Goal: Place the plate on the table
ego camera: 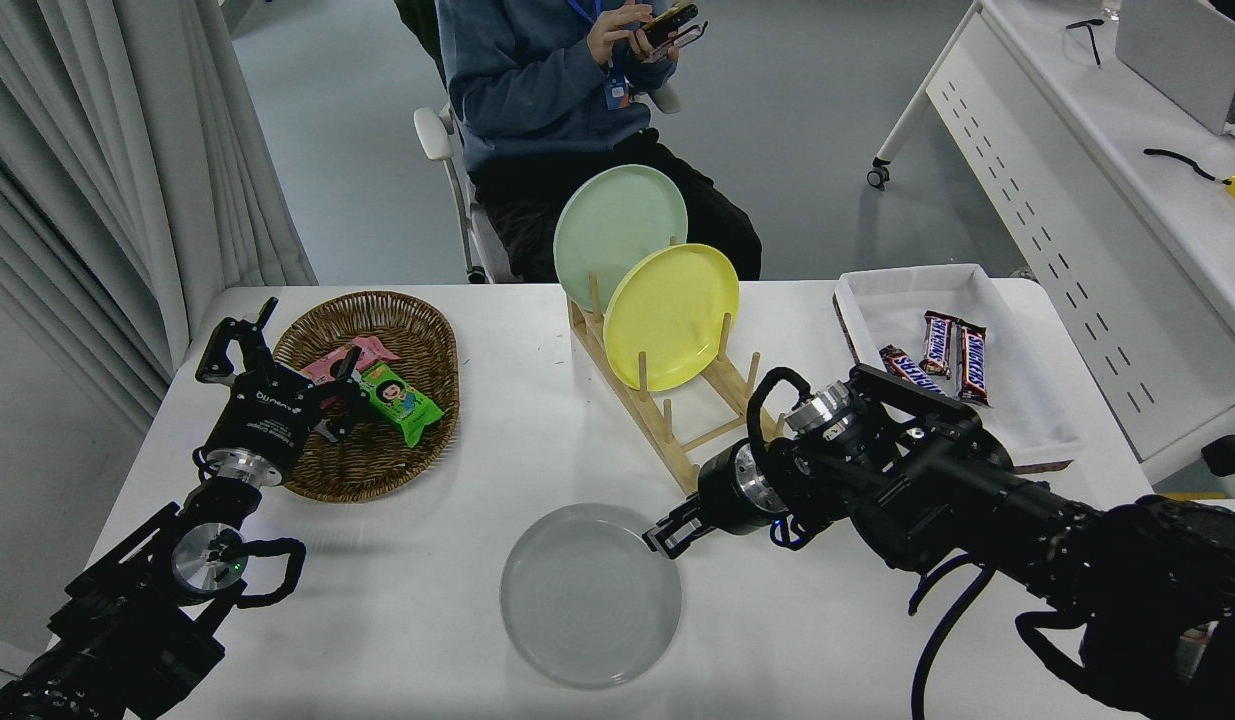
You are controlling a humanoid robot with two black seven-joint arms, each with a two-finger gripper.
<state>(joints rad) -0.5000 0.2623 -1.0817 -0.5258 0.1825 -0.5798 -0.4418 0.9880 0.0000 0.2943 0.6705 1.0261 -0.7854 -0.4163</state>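
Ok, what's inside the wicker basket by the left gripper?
The wicker basket holds a green snack packet and a pink packet. The left gripper covers part of it; anything beneath is hidden.

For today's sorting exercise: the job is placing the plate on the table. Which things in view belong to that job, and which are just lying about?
Belong to the job:
grey plate
white table
right gripper, at the plate's rim

Just lying about:
yellow plate
pale green plate
wooden rack
wicker basket
white tray
left gripper, parked
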